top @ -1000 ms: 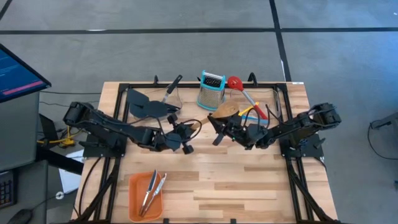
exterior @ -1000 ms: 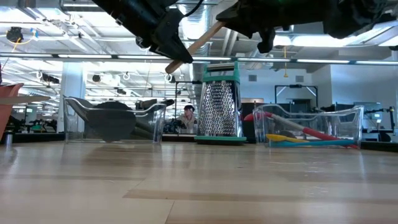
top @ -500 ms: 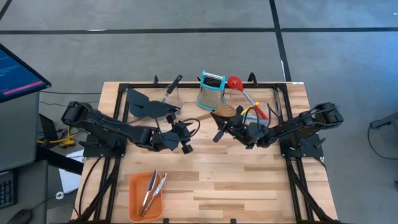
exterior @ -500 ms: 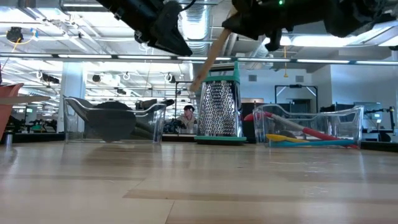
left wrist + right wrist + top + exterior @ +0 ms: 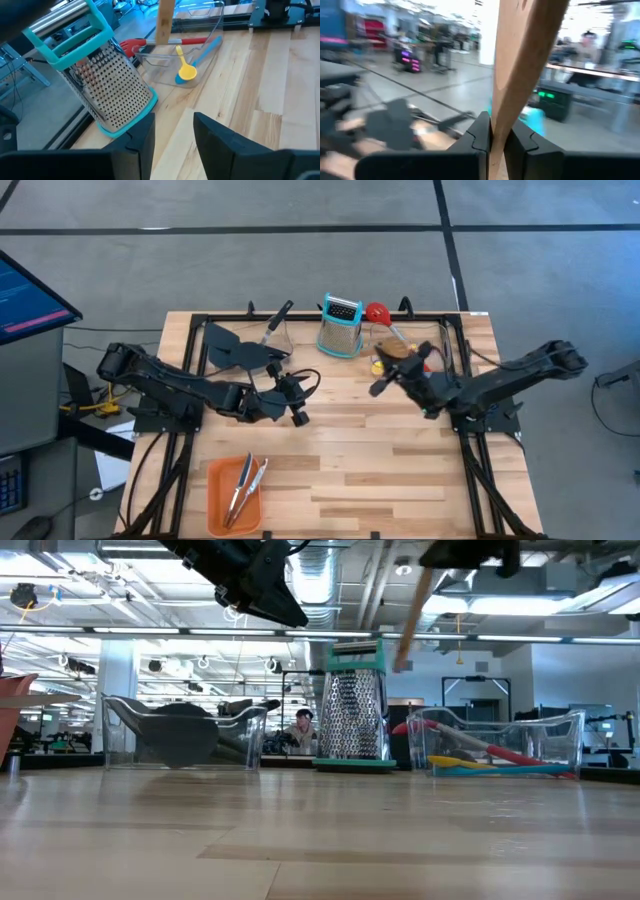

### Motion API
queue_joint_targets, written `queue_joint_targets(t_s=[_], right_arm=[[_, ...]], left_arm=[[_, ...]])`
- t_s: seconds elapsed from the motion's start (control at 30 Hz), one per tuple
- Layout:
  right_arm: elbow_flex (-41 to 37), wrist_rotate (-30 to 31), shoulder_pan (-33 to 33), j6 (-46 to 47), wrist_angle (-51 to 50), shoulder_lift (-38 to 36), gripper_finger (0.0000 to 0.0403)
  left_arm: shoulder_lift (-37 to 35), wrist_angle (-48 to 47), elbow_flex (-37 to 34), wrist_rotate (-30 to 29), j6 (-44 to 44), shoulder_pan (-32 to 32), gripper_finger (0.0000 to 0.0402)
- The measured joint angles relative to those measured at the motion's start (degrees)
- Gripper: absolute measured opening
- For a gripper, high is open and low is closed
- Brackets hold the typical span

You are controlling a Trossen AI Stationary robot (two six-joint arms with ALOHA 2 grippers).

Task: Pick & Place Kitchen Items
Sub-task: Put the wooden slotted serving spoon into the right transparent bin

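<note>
My right gripper point(image 5: 392, 372) is shut on a wooden slotted spatula point(image 5: 398, 350), held high above the table beside the right clear bin point(image 5: 425, 340). The spatula's handle point(image 5: 410, 625) slants down, its free end in the air in front of the grater point(image 5: 350, 710). My left gripper point(image 5: 298, 408) hangs open over the table's middle with nothing between its fingers point(image 5: 215, 140). A red slotted spoon point(image 5: 150, 45), a yellow spoon point(image 5: 186, 70) and a blue one point(image 5: 207, 47) lie in the right bin. Black spatulas point(image 5: 235, 348) lie in the left bin. My right gripper pinches the spatula between its two fingers point(image 5: 480, 132), at the narrow part point(image 5: 498, 117) where the wood widens into the blade. The fingers come level from the table's right side and lie across the wood. The spatula is lifted clear, its handle hanging aslant below.
A teal-framed steel grater point(image 5: 340, 325) stands at the far middle between the two clear bins. An orange tray point(image 5: 222, 510) with steel tongs point(image 5: 245, 485) sits at the near left. Bare wooden table point(image 5: 380, 470) lies in front of both arms.
My left gripper has let go of the handle's free end and stayed put. My right gripper has risen, rolled, and gone toward the table's right edge with the spatula. The handle has swung from slanting toward the left gripper to hanging down near the right bin.
</note>
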Motion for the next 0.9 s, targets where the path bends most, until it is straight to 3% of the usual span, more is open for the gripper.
queue_joint_targets(t_s=[0.2,0.4,0.63,0.9], right_arm=[[0.0,9.9,0.6,0.0,-12.0,-7.9,0.0018],[0.0,16.0,0.6,-1.4,-17.2,-10.7,0.0018],[0.1,23.2,0.6,-7.3,-16.9,-10.9,0.0018],[0.1,23.4,0.5,-19.9,-5.0,-10.9,0.0018]], left_arm=[[0.0,0.0,0.0,0.0,-0.1,0.0,0.012],[0.0,0.0,0.0,0.0,-0.1,0.0,0.0121],[0.1,0.0,0.0,0.0,-0.1,0.0,0.0118],[0.1,0.0,0.0,0.0,-0.2,0.0,0.0116]])
